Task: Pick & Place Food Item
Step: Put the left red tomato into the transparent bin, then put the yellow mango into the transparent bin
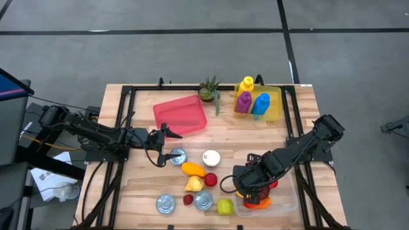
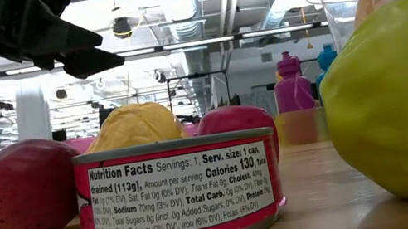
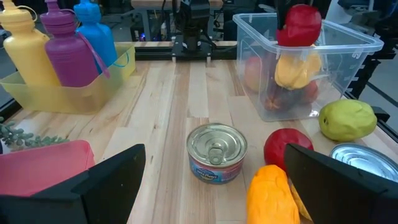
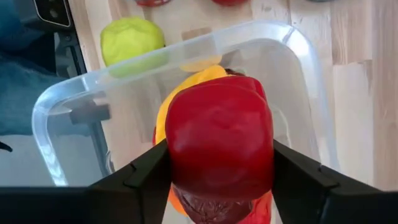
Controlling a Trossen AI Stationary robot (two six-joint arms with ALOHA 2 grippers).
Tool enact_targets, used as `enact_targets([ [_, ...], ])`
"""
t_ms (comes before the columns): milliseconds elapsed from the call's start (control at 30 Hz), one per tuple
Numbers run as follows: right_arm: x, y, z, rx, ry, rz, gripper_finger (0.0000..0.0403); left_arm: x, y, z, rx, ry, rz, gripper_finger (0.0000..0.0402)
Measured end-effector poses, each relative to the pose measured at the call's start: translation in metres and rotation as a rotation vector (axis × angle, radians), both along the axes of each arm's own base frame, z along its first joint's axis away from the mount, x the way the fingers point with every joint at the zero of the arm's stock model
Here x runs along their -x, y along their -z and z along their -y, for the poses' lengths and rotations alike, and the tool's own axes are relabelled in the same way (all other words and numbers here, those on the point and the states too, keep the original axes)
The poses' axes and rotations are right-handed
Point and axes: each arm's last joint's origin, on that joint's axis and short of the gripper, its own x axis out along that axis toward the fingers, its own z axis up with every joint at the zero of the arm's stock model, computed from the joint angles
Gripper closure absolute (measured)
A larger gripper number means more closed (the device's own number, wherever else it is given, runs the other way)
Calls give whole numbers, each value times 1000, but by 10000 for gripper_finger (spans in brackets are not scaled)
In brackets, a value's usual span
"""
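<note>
A red bell pepper (image 4: 221,140) hangs over the clear plastic bin (image 4: 62,106) at the table's near right corner, with my right gripper (image 4: 221,186) opening to let it go. The left wrist view shows the pepper (image 3: 303,25) level with the bin's rim (image 3: 348,43), above a yellow pepper (image 3: 298,68) lying inside. My left gripper (image 1: 167,145) stands open left of the table's middle. It points toward a small tin can (image 3: 216,152) and touches nothing. My right gripper is letting go of the red pepper, which is still between the two fingers (image 4: 143,177). The fingers come from above and point down. The pepper is lifted clear, over the bin's open top and the yellow pepper below it.
Loose on the near middle of the table are an orange piece (image 1: 193,169), a yellow piece (image 1: 194,184), a red fruit (image 1: 210,179), a green fruit (image 1: 225,206) and tin cans (image 1: 165,204). A red tray (image 1: 180,115), a plant (image 1: 209,89) and a yellow bin of bottles (image 1: 259,103) stand at the far side.
</note>
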Motion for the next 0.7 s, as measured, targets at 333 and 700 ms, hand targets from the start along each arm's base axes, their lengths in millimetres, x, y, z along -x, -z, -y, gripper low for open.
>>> enact_targets([
  [333, 0, 0, 2, 14, 14, -7, 130, 0, 0, 0, -3, 1, 0, 27],
  [700, -4, -35, 8, -36, 27, 61, 65, 0, 0, 0, -3, 1, 0, 27],
])
